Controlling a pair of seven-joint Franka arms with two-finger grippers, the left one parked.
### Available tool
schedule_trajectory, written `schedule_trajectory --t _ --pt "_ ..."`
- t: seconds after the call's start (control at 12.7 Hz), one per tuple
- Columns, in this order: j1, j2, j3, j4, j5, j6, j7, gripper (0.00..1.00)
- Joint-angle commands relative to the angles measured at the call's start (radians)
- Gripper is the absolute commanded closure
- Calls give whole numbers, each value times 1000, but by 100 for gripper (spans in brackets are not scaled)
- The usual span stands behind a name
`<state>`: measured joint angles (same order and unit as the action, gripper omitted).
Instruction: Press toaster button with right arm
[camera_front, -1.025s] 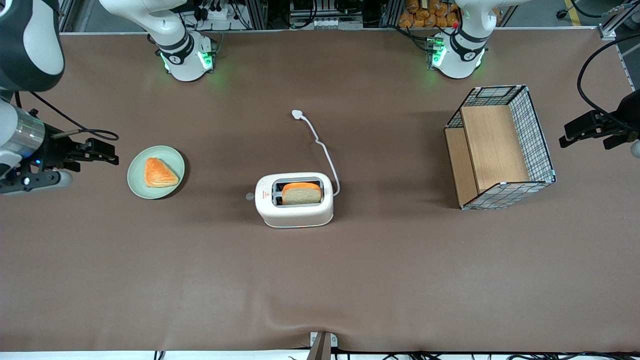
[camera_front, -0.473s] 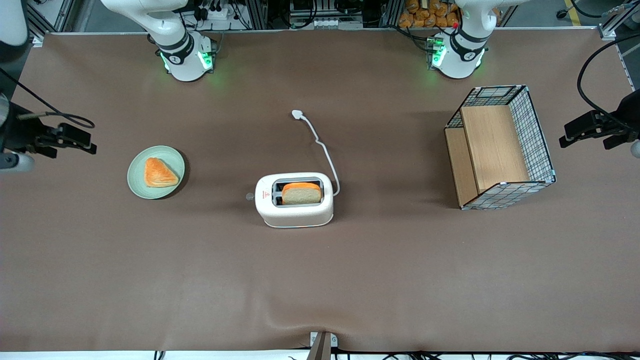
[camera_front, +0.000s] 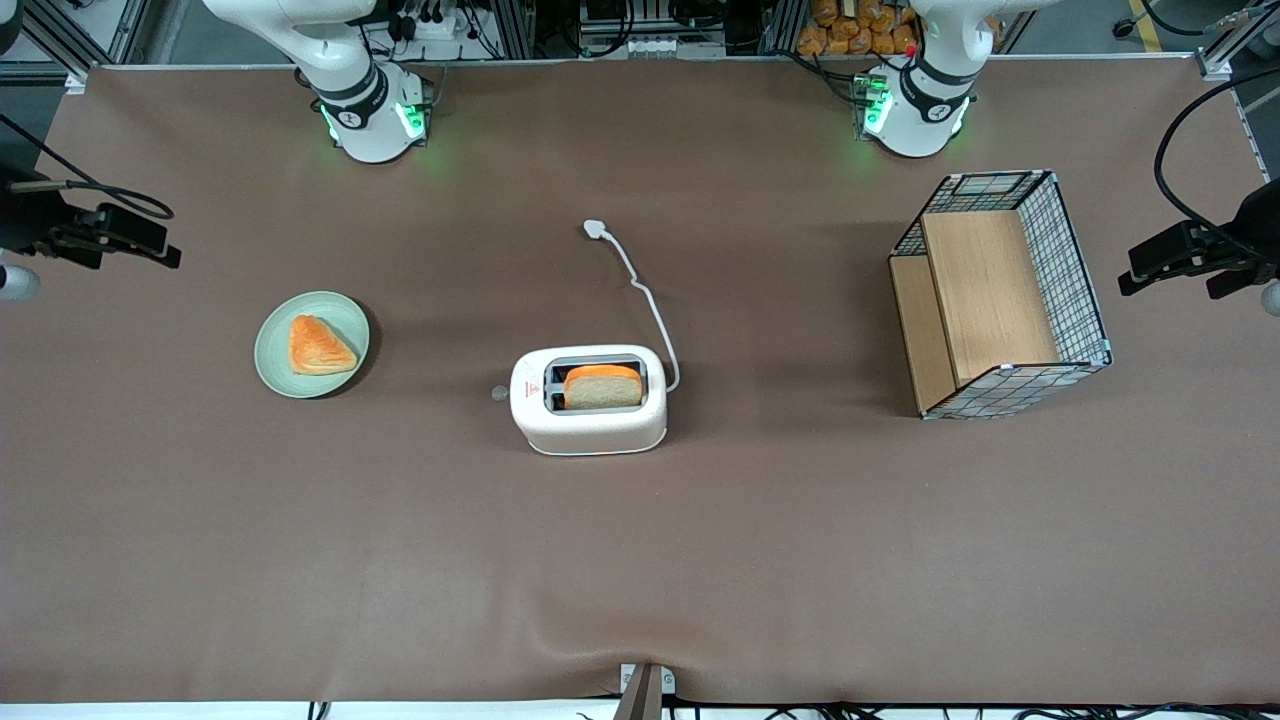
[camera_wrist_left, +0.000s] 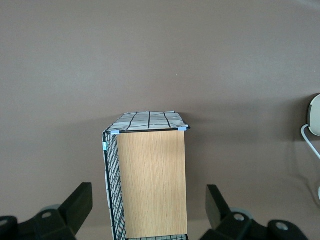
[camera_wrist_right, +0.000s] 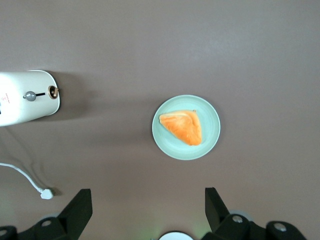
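The cream-white toaster stands mid-table with a slice of bread in its slot. The small grey toaster button sticks out of its narrow end, the end that faces the plate. My right gripper hangs open and empty, well off toward the working arm's end of the table, farther out than the plate and far from the button. In the right wrist view the open gripper looks down on the plate and its pastry, with the toaster and its button at the left edge.
A pale green plate holding an orange pastry lies between my gripper and the toaster. The white cord and plug trail from the toaster away from the front camera. A wire basket with wooden panels stands toward the parked arm's end.
My gripper has drawn back from the plate toward the working arm's end of the table and farther from the front camera. The toaster, bread and plate have not moved.
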<state>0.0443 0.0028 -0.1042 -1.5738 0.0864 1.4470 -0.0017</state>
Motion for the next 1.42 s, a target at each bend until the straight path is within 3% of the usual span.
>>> schedule_trajectory --t 0.0,0.39,1.34 --pt "-44 -18 32 1 -27 -11 19 0" --pt "-43 -17 44 34 -91 -48 22 0" --pt "-43 -23 46 63 -73 -20 6 0"
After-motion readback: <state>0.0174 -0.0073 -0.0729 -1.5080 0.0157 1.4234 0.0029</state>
